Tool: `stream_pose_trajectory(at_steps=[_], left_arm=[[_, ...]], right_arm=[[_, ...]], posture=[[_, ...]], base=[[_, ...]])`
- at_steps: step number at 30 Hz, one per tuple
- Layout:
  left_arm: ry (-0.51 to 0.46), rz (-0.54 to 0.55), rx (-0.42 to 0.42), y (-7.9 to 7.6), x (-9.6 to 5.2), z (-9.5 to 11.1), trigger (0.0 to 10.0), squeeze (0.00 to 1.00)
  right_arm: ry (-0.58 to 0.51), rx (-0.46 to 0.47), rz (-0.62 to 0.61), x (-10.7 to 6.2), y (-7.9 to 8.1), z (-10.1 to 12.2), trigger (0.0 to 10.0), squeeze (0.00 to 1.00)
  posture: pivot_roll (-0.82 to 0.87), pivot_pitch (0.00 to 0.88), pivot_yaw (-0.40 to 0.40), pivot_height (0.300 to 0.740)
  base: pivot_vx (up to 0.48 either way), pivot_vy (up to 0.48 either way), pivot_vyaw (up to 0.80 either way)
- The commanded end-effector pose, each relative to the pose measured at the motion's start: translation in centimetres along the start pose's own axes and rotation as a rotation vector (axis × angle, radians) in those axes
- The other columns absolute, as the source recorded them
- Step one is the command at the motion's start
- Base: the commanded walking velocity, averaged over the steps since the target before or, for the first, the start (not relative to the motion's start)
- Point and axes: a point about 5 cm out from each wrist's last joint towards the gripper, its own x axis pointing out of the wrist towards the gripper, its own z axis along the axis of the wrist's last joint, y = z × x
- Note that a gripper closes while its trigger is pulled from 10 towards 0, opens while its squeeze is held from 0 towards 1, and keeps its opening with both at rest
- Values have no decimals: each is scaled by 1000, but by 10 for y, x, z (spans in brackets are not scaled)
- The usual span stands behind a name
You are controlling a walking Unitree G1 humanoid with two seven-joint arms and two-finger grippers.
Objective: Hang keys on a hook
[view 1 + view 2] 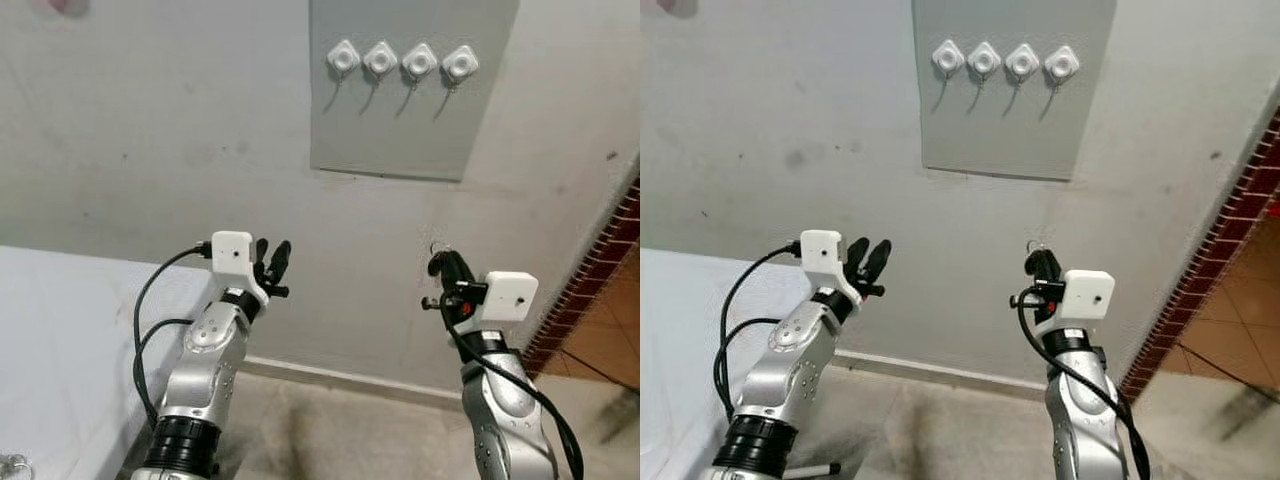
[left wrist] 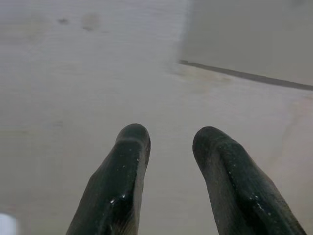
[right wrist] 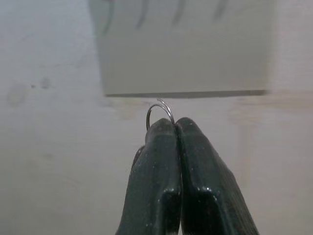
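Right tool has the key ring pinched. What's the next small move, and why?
Probably raise the right tool toward the hooks. Its fingers are shut on the key ring, whose loop sticks out above the tips, and the grey panel with four empty hooks sits well above it. The left tool is open, idle.

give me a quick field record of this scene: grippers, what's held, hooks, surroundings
right gripper: shut on a key ring, raised toward the wall, below the panel
key ring: thin wire loop sticking out past the fingertips; the keys themselves can't be made out
left gripper: open, holding nothing, raised near the wall
hooks: four white ones in a row, all bare
panel: grey, fixed to the wall, carries the hooks
table: white, to the robot's left
task state: not yet hung
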Motion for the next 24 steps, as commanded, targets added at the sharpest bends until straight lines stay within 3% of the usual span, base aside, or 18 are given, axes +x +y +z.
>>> stream_pose_trajectory(at_steps=[1,16,24], left_arm=[[-13,8,7,3,1,5,10000,0],[-26,24,6,3,1,7,10000,0],[-50,44,36,1,0,8,10000,0]], right_arm=[[-17,7,24,4,5,4,10000,0],[-18,7,36,6,7,4,10000,0],[-9,3,48,5,7,2,10000,0]], posture=[[57,0,12,736],[61,0,5,736],[64,0,-5,736]], base=[[480,0,0],[477,0,0],[0,0,0]])
